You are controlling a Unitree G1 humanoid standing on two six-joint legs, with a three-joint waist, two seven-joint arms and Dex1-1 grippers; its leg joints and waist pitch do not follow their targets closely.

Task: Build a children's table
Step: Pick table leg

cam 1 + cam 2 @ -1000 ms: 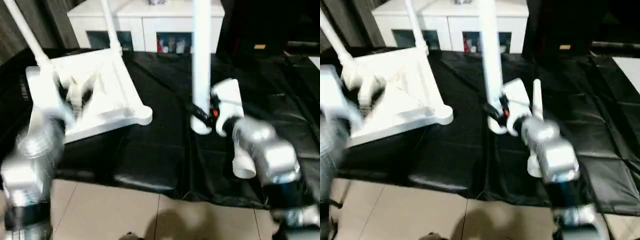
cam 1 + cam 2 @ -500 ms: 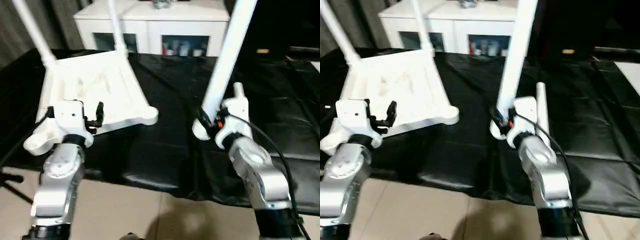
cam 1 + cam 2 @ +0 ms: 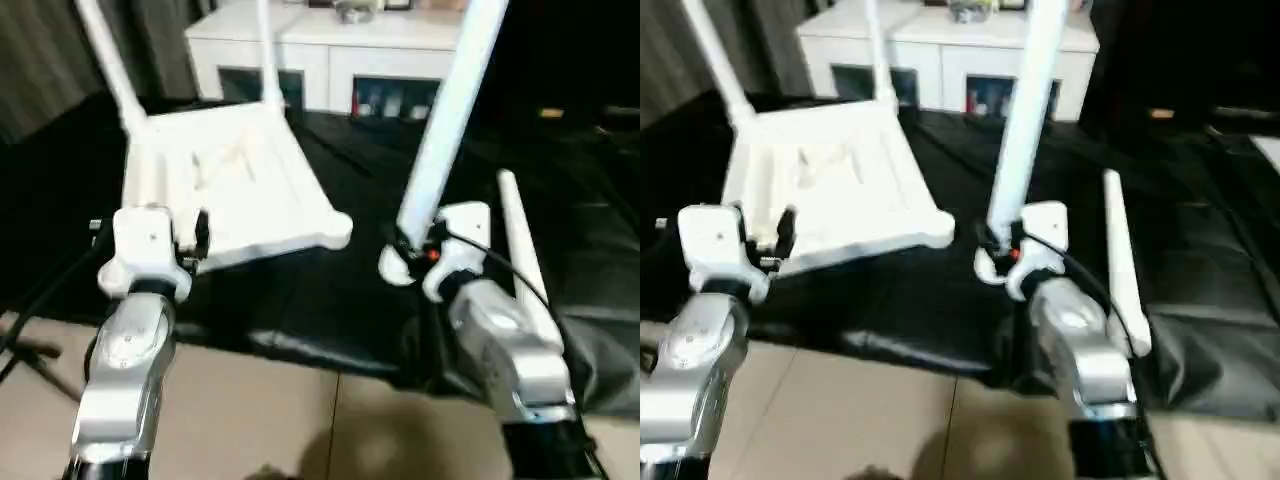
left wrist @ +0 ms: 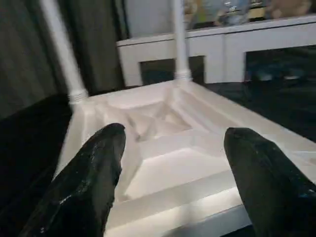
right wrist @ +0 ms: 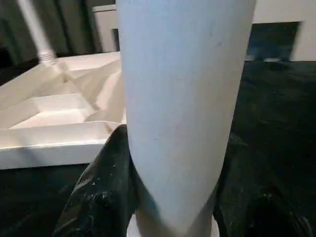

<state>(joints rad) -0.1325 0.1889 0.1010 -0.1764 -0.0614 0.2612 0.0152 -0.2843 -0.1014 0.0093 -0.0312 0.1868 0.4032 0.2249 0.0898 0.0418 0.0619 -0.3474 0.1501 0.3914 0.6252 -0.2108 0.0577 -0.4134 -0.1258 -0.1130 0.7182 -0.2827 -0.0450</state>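
**while the top lies flipped, one leg is held up by the right gripper**

with its ribbed underside facing up, the table top (image 3: 235, 185) is seen lying on the black sheet (image 3: 330, 290) that covers the work surface, on the robot's left side. two legs are already seated in its far corners: one far-left leg (image 3: 108, 60) leaning outward, one far-right leg (image 3: 266, 55) close to upright. the near corners of the top are seen without legs.

a third leg (image 3: 445, 125) is clamped at its thick lower end by the right gripper (image 3: 412, 250); in the right wrist view the black fingers (image 5: 101, 192) are pressed against both sides of it. the leg is held tilted, its upper part leaning away to the right, well apart from the table top. a fourth leg (image 3: 520, 255) is seen lying on the sheet just right of the right forearm.

the left gripper (image 4: 173, 173) is spread wide with nothing between the fingers, just short of the near edge of the top. a white cabinet (image 3: 330, 50) with glass doors is visible behind the sheet. tiled floor (image 3: 260, 410) is seen at the near edge.
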